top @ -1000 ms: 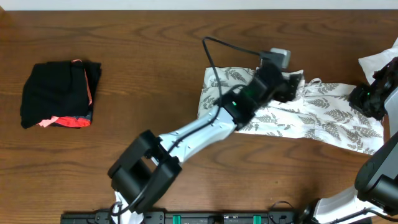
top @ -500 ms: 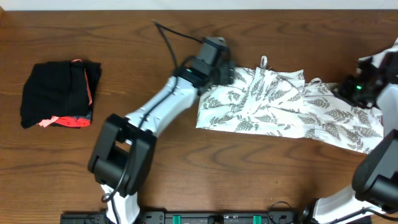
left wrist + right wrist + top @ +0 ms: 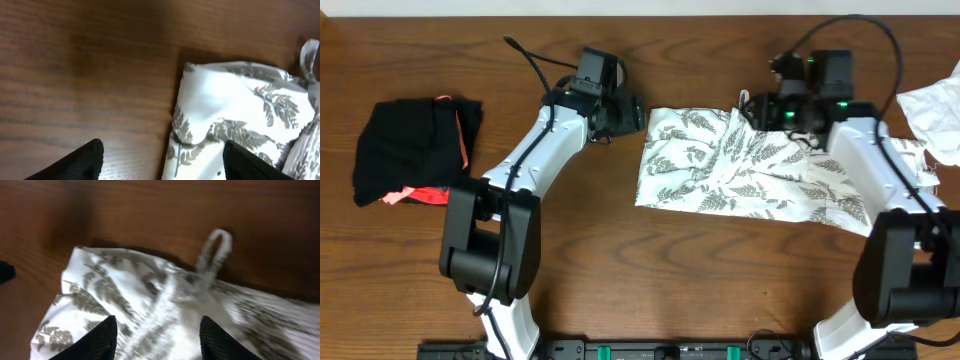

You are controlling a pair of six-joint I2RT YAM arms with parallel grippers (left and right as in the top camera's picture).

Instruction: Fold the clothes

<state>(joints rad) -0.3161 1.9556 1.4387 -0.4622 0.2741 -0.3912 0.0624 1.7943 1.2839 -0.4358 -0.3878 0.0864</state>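
The wooden table (image 3: 720, 290) carries everything. The dress (image 3: 760, 175), white with a grey-green fern print, lies across its right half, spread in a long rumpled strip rather than a neat stack. Its left part is bunched with creases and its right end runs under the right arm toward the table's right edge.

A black bundle with coral trim (image 3: 415, 150) sits well apart at the left. A plain white cloth (image 3: 935, 110) shows at the far right edge.

The left gripper (image 3: 625, 115) hovers over bare wood just left of the dress's far-left corner. Its fingers stand wide apart and hold nothing.

The right gripper (image 3: 760, 112) hangs over the dress's far edge, fingers apart with the printed cloth below them. I see nothing clamped.

A thin strap loop (image 3: 216, 250) pokes out onto the wood at that far edge.

The fold looks to be at an early stage, with only the right arm placed for a fresh pinch. The next move probably calls for the right gripper to drop onto the far hem and close there briefly.
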